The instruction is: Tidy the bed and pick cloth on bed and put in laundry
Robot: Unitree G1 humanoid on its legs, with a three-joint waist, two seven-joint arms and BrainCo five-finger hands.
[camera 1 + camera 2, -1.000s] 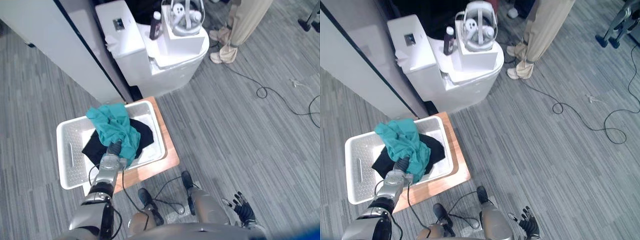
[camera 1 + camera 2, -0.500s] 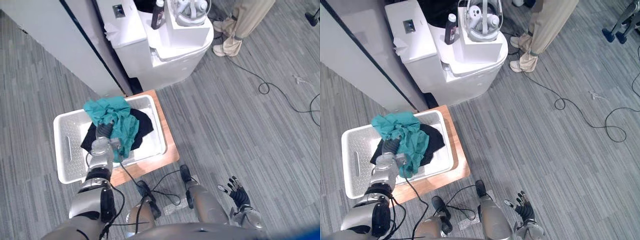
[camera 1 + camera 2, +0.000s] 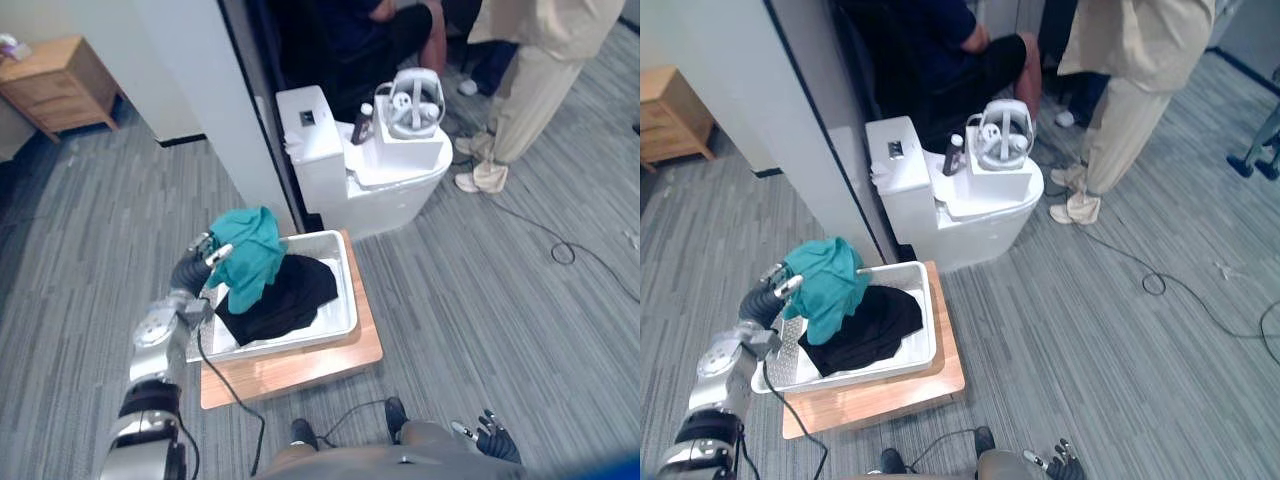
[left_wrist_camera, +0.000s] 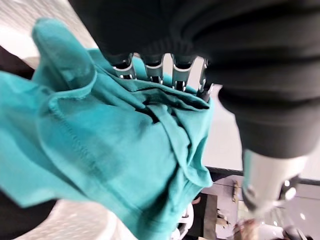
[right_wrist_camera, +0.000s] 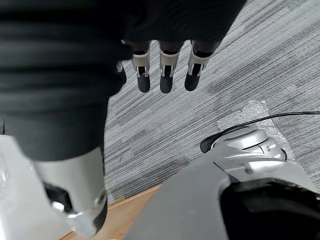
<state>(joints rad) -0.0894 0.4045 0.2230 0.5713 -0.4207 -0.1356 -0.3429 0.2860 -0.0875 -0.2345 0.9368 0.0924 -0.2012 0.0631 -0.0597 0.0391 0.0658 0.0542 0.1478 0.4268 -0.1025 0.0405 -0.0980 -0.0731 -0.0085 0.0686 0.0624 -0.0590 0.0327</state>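
Note:
A teal cloth (image 3: 247, 258) hangs bunched over my left hand (image 3: 192, 266) at the left rim of the white laundry basket (image 3: 338, 262). The cloth's lower end touches a black cloth (image 3: 285, 298) that lies spread inside the basket. In the left wrist view the fingers (image 4: 147, 67) run straight into the teal cloth (image 4: 110, 145), with their tips under its folds. My right hand (image 3: 492, 441) is low at the bottom right, over the floor, its fingers (image 5: 165, 80) straight and empty.
The basket rests on a small wooden table (image 3: 300, 368) on grey carpet. Behind it stands a white toilet-like unit (image 3: 345, 175) with a headset (image 3: 415, 100) and a bottle (image 3: 363, 122). A person (image 3: 535, 90) stands at the back right. A wooden nightstand (image 3: 60, 85) is far left.
The camera has swung up and back. My left hand has lifted out of the basket to its left rim with the teal cloth, and its fingers have straightened.

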